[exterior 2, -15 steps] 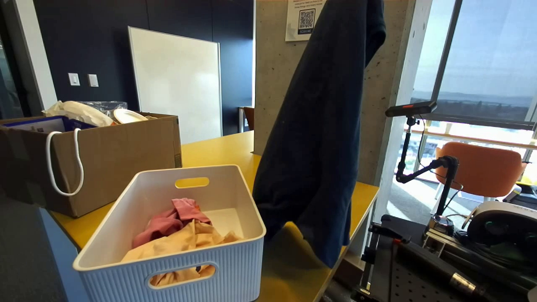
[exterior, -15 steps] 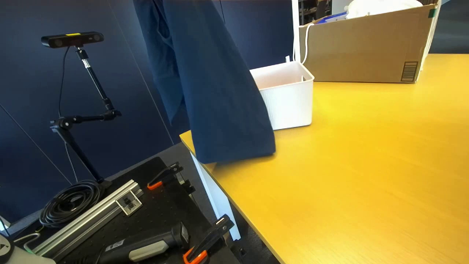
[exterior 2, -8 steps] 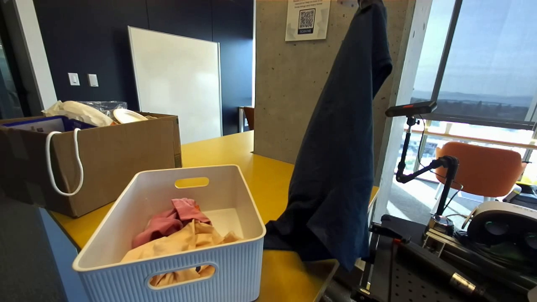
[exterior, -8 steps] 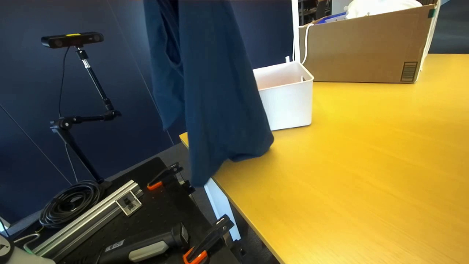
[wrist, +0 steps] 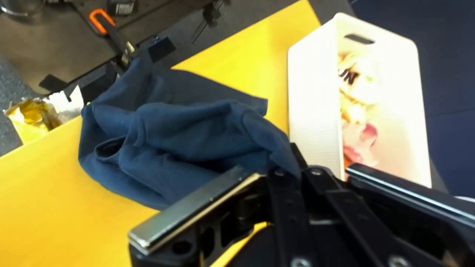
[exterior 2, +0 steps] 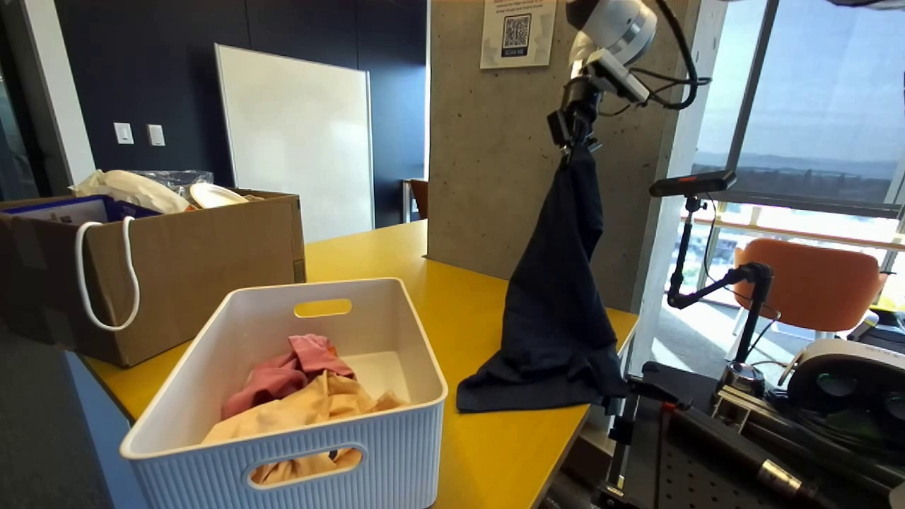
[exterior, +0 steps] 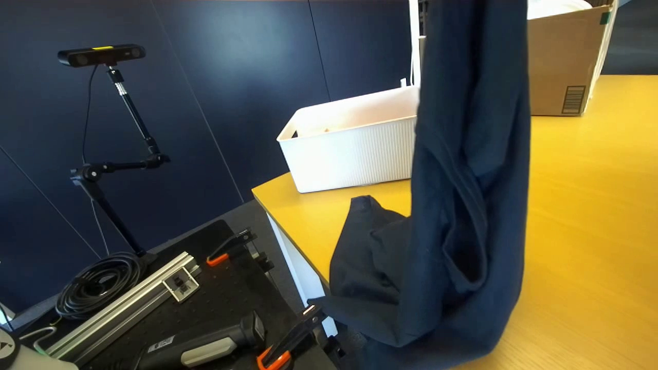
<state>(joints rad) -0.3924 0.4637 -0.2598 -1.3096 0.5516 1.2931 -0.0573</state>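
A dark blue cloth [exterior 2: 551, 318] hangs from my gripper [exterior 2: 580, 147], pinched at its top end. In the wrist view the gripper [wrist: 298, 168] is shut on a fold of the cloth [wrist: 178, 148], with the rest spreading below. The cloth's lower part lies bunched on the yellow table [exterior 2: 481, 466], reaching over its edge. In an exterior view the cloth [exterior: 473, 154] stands large in front, and the gripper is out of that picture. Beside the cloth is a white ribbed basket [exterior 2: 403, 459], with a pink cloth [exterior 2: 276, 385] and a peach cloth [exterior 2: 304, 410] inside.
A filled cardboard box [exterior 2: 212, 276] with a white cord handle [exterior 2: 134, 283] stands behind the basket. A concrete pillar [exterior 2: 488, 177] rises by the table. Alongside the table edge is a black bench [exterior: 216, 298] with clamps, a metal rail [exterior: 128, 303] and a camera on a jointed stand [exterior: 103, 55].
The gripper has come down into an exterior view, carrying the blue cloth away from the basket. The cloth's lower end has gone from hanging to bunched on the table, and the basket is less covered.
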